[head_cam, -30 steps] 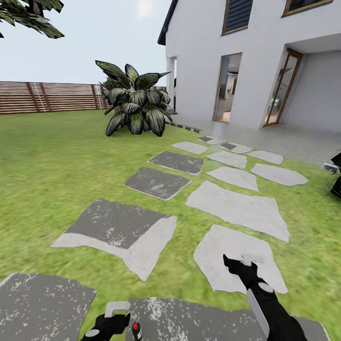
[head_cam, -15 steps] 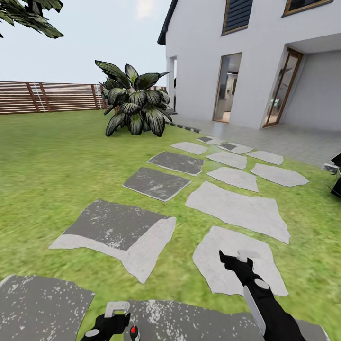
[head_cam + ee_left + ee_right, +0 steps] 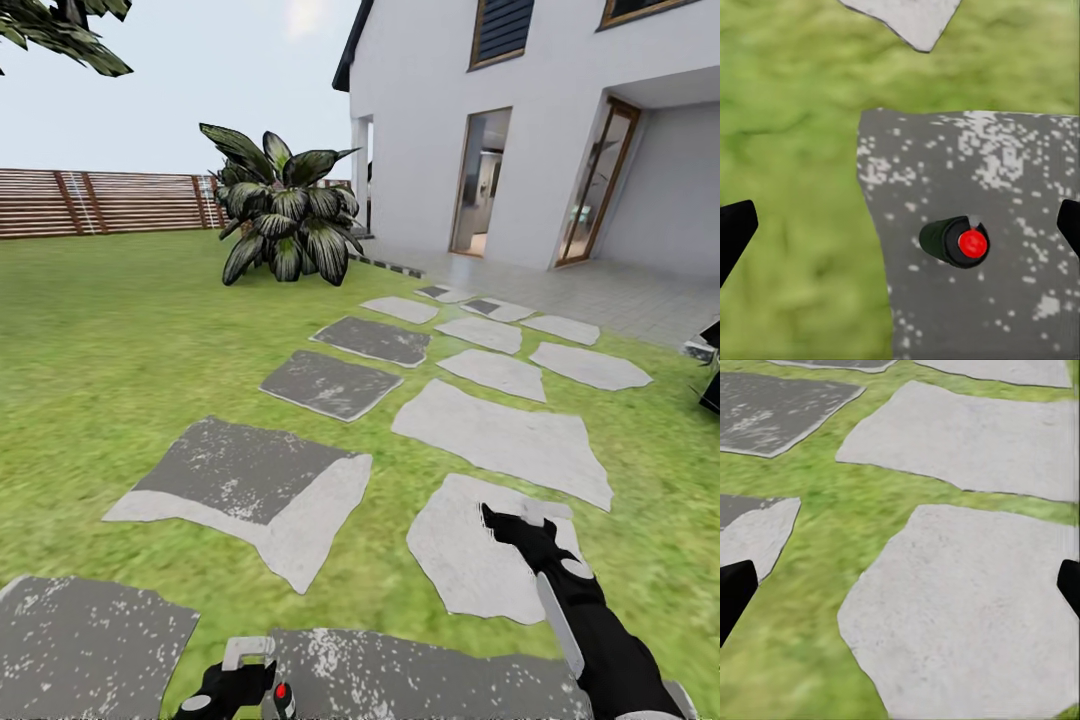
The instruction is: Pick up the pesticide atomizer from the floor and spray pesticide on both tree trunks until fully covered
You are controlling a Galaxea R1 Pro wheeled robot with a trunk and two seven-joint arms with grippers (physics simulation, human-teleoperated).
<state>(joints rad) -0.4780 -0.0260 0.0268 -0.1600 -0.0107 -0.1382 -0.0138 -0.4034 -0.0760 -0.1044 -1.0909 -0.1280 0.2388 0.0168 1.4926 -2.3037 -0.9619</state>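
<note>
Left gripper point(image 3: 900, 225), jaws open, hangs above the spray bottle point(image 3: 954, 241) on a paving stone point(image 3: 1020, 187); descend straight, centred, before closing.

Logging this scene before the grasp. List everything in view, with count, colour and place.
atomizer: one, dark with a red cap, standing on a grey slab, below the left pincer.
slabs: about a dozen, dark grey and pale grey, set in the lawn as a path toward the house.
lawn: one, green, across the garden.
bush: one, dark broad leaves, at the lawn's far side near the house corner.
fence: one, brown horizontal slats, along the far edge.
house: one, white, with glazed doors, far right.
foliage: one dark ragged clump, top left.
left pincer: one, black, open, above the atomizer.
right pincer: one, black, open, over a pale slab.
</note>
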